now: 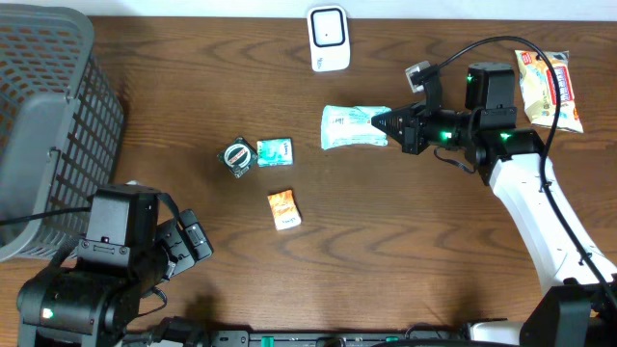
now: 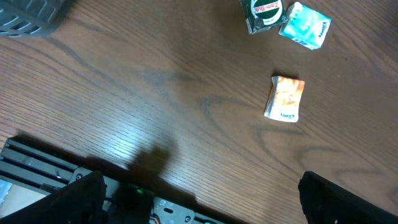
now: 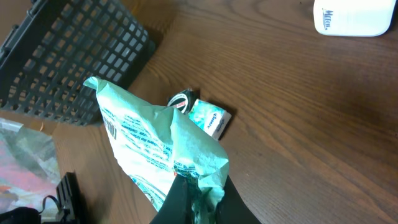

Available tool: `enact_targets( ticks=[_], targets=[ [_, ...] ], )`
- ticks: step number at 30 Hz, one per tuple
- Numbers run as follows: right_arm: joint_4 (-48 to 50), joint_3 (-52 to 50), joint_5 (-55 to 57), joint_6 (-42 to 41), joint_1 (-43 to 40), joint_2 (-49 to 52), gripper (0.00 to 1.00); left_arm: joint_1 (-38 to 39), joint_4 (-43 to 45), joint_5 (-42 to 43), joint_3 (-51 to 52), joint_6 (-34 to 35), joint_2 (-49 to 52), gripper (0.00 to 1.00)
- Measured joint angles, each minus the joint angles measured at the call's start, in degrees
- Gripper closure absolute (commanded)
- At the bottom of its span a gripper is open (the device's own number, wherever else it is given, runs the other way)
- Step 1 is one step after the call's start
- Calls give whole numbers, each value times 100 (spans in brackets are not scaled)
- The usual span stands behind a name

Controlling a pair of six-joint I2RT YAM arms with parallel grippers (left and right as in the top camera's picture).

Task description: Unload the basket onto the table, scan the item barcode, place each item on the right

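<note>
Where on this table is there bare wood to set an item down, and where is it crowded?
Bare wood lies between the basket and the round tin, and between the orange packet and the right arm. Crowded at centre: tin, teal packet, orange packet, and the green pack in the right tool.

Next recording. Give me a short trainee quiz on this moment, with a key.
1. True or false: the right gripper is shut on the green packet.
2. Which of these lies nearest the white scanner? A) the green packet B) the orange sachet C) the gray basket
3. Fill in: the left gripper holds nothing and its jaws are ____.

Key: 1 true; 2 A; 3 open.
</note>
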State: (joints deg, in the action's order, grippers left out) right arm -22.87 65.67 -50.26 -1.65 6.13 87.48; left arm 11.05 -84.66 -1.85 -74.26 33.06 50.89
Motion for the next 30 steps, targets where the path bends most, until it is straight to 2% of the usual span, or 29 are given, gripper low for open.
enact_targets(
  ticks=[11, 15, 23, 30],
  targets=[
    [-98, 0, 155, -2, 87, 0, 99, -2, 0, 2, 0, 0, 0, 2],
    [-343, 0, 772, -136, 146, -2, 99, 0, -2, 2, 0, 0, 0, 3],
    [-1198, 2, 4546, -1237, 944, -2, 99, -2, -2, 2, 0, 0, 0, 2],
    [-1340, 2, 7556, -1521, 2026, 68, 99, -2, 0, 0, 0, 0, 0, 2]
  ],
)
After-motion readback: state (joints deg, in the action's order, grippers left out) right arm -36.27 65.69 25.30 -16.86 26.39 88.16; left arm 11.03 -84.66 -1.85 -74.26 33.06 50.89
